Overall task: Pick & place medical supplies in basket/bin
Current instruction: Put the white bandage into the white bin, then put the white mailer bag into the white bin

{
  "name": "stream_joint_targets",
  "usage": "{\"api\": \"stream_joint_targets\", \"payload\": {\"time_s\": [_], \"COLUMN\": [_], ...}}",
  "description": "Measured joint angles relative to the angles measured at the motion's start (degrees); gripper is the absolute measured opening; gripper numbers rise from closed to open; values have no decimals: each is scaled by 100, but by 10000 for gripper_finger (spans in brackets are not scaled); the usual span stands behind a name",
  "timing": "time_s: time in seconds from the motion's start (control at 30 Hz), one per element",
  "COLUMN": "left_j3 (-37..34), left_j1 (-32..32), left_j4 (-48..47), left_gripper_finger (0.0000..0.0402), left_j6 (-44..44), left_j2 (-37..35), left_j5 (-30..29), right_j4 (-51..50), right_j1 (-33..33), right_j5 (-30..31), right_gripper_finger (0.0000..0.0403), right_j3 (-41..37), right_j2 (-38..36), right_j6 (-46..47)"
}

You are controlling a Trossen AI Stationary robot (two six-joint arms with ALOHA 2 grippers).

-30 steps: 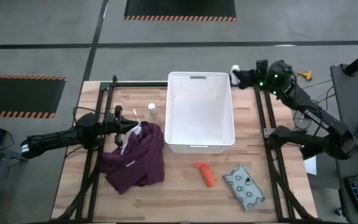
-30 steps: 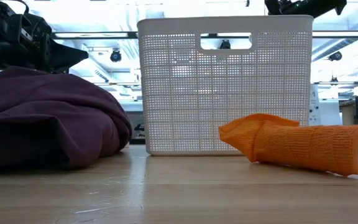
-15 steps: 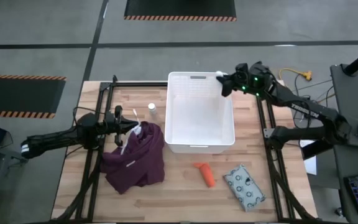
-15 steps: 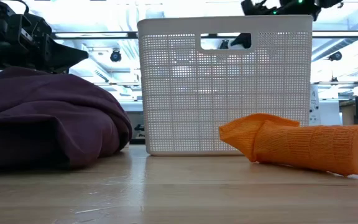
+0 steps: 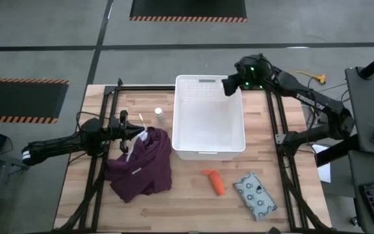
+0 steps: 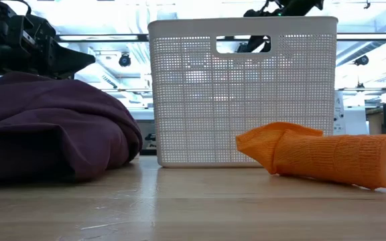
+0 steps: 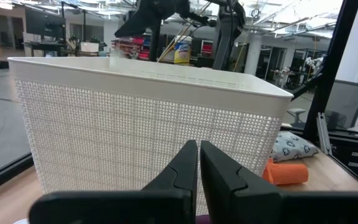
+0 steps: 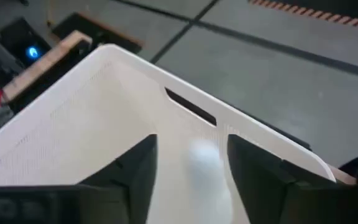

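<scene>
1. My left tool [image 5: 140, 132] rests over the maroon garment [image 5: 139, 164] near the worktop's left side, its fingers pressed together on nothing; this arm waits.
2. One small white bottle [image 5: 158, 112] stands on the wooden worktop [image 5: 193, 195] just left of the basket [image 5: 210, 153], toward the far edge, not yet collected.
3. The basket sits mid-worktop against the far edge, its handle slot [image 6: 243, 45] facing the low camera. From above I see nothing lying in it yet.
4. My right tool [image 5: 229, 84] hangs above the basket's far right corner. In my right wrist view its fingers [image 8: 138, 168] stand apart with a small white blurred thing [image 8: 202, 157] between them, most likely the second bottle; whether it is gripped or already falling I cannot tell.
5. I judge the step in hand to be the drop of this bottle into the basket. The next move calls for the fingers to be fully clear of it, then a lift away over the rim.
6. The orange roll [image 5: 214, 181] lies near the front edge, right of centre, and the grey dotted packet [image 5: 256, 195] lies just right of it; both are left to fetch.
</scene>
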Motion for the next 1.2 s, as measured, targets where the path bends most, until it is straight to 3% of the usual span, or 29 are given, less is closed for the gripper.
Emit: {"api": "stream_joint_targets", "payload": {"time_s": [0.2,0.4,0.6,0.77,1.0,1.2], "left_j3": [0,0,0,0,-2,-1], "left_j1": [0,0,0,0,0,0], "left_j4": [0,-1,-2,-1,-2,0], "left_gripper_finger": [1,1,1,1,1,1], "left_j6": [0,0,0,0,0,0], "left_j2": [0,0,0,0,2,2], "left_j5": [0,0,0,2,0,1], "right_j4": [-775,-775,-1358,-2422,-3474,-4116], "right_j1": [16,534,1736,3087,5110,6101], "right_j5": [-267,-798,-780,-372,191,237], "right_gripper_finger": [251,246,233,232,232,232], "right_j3": [781,1312,1487,1485,1470,1454], "right_j2": [388,30,-724,-1036,-751,-206], "right_j6": [171,135,309,1912,3185,4424]}}
